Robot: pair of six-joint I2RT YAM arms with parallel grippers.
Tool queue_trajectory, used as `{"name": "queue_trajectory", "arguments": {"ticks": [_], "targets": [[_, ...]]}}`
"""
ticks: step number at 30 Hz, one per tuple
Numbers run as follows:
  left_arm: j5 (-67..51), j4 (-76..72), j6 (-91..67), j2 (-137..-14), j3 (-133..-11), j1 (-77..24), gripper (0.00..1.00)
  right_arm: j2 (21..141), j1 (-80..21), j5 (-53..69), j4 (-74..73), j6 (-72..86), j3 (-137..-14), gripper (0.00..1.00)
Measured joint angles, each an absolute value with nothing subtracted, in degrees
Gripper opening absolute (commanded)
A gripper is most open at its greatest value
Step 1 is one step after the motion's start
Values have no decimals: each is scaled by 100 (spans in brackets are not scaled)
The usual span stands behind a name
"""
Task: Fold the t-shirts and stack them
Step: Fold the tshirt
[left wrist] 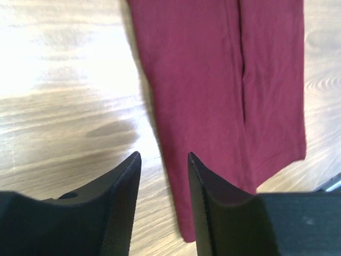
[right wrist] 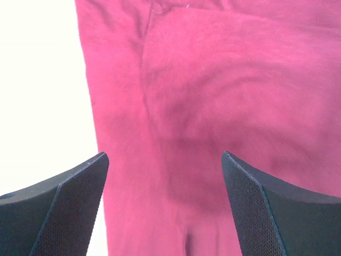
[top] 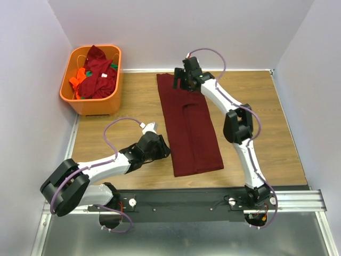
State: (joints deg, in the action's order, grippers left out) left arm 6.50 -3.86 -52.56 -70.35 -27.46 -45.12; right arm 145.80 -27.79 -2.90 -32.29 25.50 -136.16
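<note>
We see a table (top: 266, 117) bearing one maroon shirt (top: 189, 133), folded into a long strip along its middle. More shirts (top: 96, 72) fill the basket (top: 95, 108) at the far-left corner. The right gripper (right wrist: 165, 157) is released over the strip's far end; the left gripper (left wrist: 164, 156) is released, empty, beside its left edge.

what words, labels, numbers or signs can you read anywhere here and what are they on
No text can be read in any view.
White tag inside the orange basket: too small to read.
Maroon shirt on the table: no print or label shows on it.
</note>
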Motion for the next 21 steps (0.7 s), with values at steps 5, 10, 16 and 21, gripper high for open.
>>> {"name": "queue_trajectory", "arguments": {"ticks": [5, 10, 16, 21], "targets": [[390, -591, -5258, -7122, -2558, -4641, 47, 12689, -2779, -679, -3225, 2626, -12073, 92], [255, -755, -5363, -7369, -2547, -5111, 38, 10586, -2777, -1020, -2633, 2932, -9511, 89], [213, -784, -5841, -7684, -2536, -5937, 34, 8827, -2766, -1041, -2515, 3330, -6661, 88], [215, -851, -6381, -7555, -2322, -6257, 34, 7601, -2766, -913, -2477, 3498, -5221, 88]]}}
